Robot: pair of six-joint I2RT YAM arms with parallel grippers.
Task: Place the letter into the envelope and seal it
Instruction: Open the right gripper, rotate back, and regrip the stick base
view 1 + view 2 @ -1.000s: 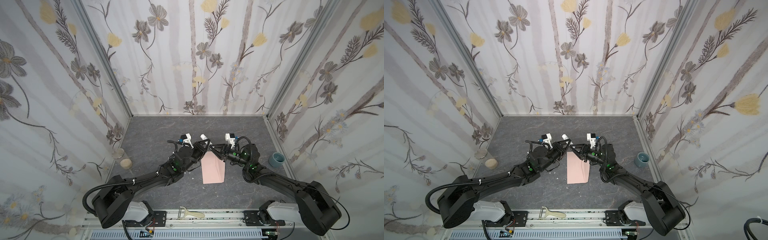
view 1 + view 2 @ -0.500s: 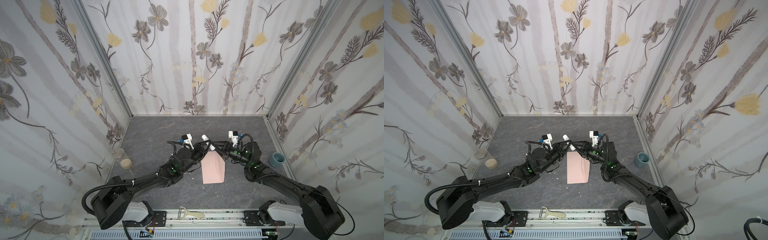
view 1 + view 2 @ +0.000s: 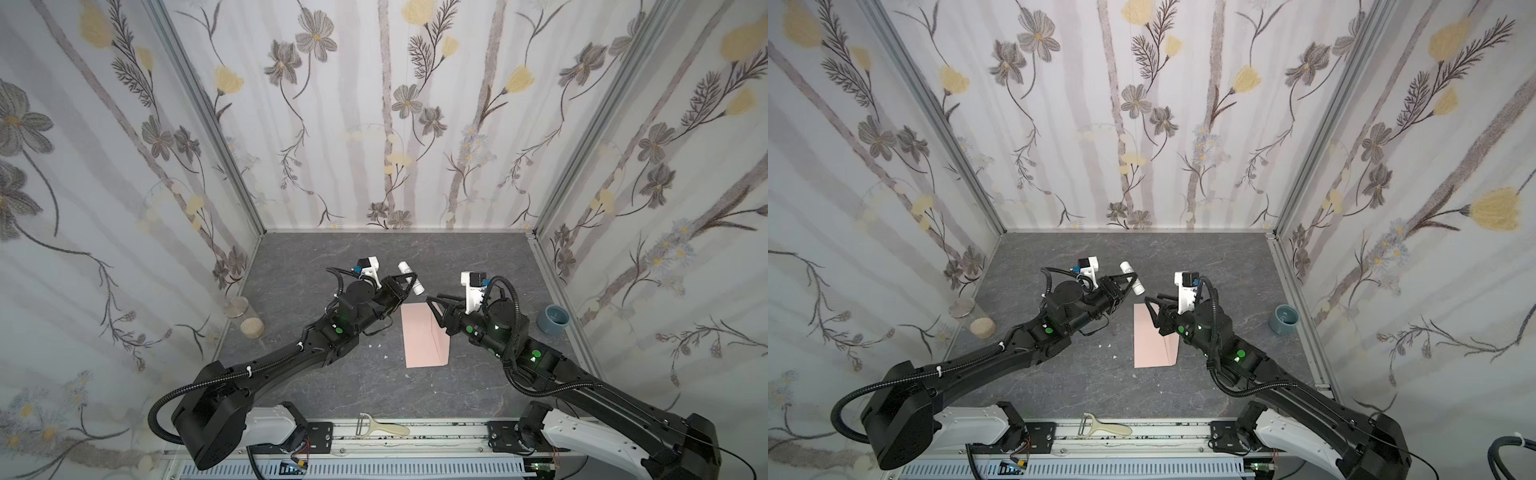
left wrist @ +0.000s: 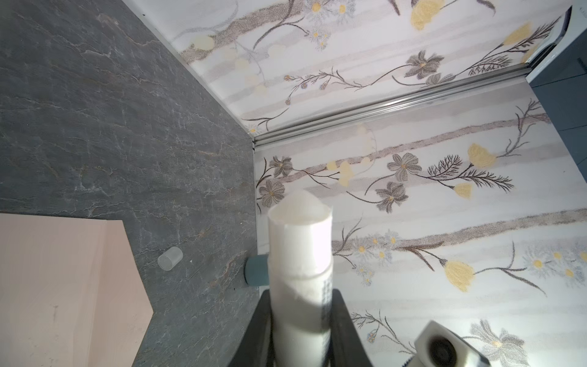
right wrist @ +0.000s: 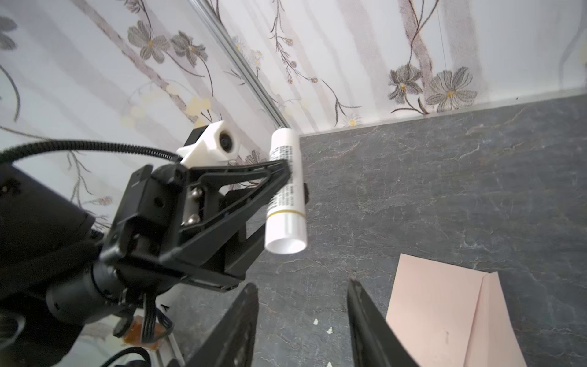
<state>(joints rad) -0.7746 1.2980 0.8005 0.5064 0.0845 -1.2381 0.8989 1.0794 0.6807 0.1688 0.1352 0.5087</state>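
Observation:
The pale pink envelope (image 3: 422, 336) (image 3: 1152, 338) lies flat on the grey tabletop between the two arms, with a crease near its right side (image 5: 444, 317). The letter is hidden. My left gripper (image 3: 405, 284) (image 3: 1127, 284) (image 4: 300, 295) is shut on a white glue stick (image 3: 410, 281) (image 4: 300, 254) (image 5: 286, 197), held above the table just beyond the envelope's far edge, its uncapped end pointing right. My right gripper (image 3: 434, 300) (image 3: 1152, 298) (image 5: 301, 286) is open and empty, hovering over the envelope's far right corner, a short gap from the stick's tip.
A clear cap (image 4: 170, 258) lies on the table beside the envelope (image 4: 63, 286). A blue cup (image 3: 552, 319) stands by the right wall. A glass jar (image 3: 237, 307) and a cork lid (image 3: 252, 327) sit at the left wall. White crumbs (image 3: 376, 345) dot the table, and a peeler (image 3: 380, 428) rests on the front rail.
My right gripper has opened and drawn back to the right, away from the glue stick's tip. The left gripper still holds the stick in about the same place.

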